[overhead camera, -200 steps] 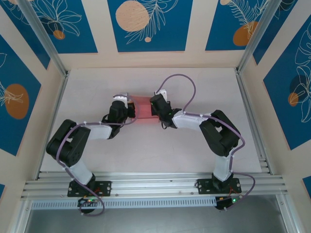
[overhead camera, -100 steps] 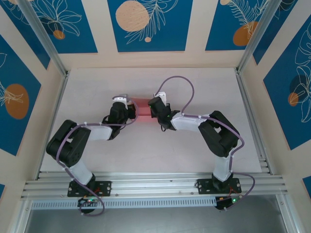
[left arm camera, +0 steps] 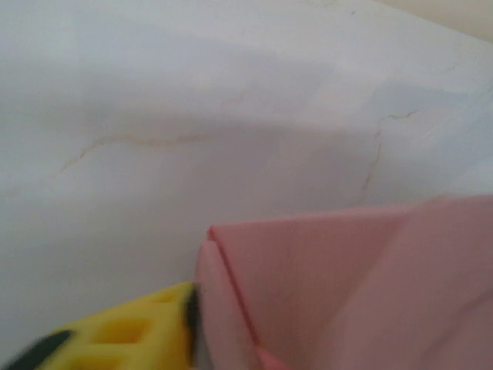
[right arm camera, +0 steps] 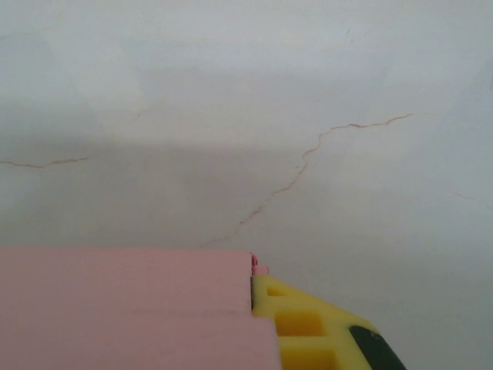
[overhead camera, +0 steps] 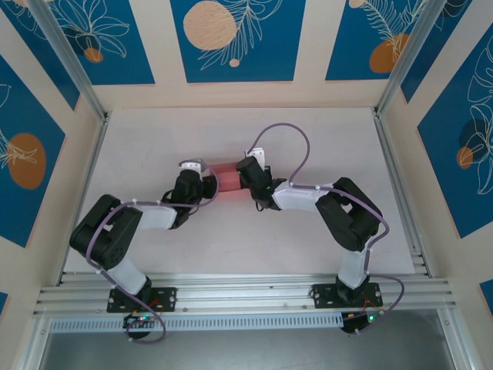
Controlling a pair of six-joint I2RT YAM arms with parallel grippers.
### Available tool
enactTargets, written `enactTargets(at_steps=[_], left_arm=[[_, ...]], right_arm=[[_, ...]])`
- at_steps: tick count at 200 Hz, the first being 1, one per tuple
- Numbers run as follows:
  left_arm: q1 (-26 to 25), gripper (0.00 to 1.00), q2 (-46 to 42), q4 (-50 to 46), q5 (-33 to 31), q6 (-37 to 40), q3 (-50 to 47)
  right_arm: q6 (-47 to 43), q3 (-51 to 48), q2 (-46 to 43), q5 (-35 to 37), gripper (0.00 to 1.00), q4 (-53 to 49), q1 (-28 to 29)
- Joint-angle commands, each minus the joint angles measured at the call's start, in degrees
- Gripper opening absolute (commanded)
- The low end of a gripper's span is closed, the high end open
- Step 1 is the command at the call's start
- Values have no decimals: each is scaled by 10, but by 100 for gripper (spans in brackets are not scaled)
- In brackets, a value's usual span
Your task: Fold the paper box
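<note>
White veined tabletop (overhead camera: 323, 146) bears the salmon-pink paper box (overhead camera: 228, 182) mid-table, partly folded, its panels creased. The right gripper (overhead camera: 246, 180) is closed, apparently pinching its edge. I cannot tell how wide the left gripper (overhead camera: 205, 186) stands.

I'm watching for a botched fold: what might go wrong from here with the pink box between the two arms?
The paper box is thin card, pinched at one edge by the right end effector; a pull may crease or tear it. The left end effector touches a flap with one yellow finger, grip unclear, so that flap may slip or spring back.
</note>
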Motion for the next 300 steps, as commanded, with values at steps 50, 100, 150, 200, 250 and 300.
enactTargets(at_steps=[50, 100, 150, 200, 250, 300], left_arm=[[-9, 85, -187, -108, -29, -19, -78], [-9, 99, -363, -223, -57, -26, -76], [-6, 92, -344, -327, -39, 76, 78], [-4, 73, -151, -394, 92, 110, 251], [-4, 47, -9, -413, 182, 95, 327], [-4, 31, 30, -374, 209, 56, 299]], right_arm=[[-25, -82, -15, 6, 7, 33, 14], [-47, -97, -5, 17, 7, 55, 24], [-71, -106, -12, 26, 7, 63, 40], [-78, -114, -14, 34, 9, 67, 47], [-81, -122, -19, 49, 11, 55, 56], [-75, -133, -43, 62, 18, 40, 65]])
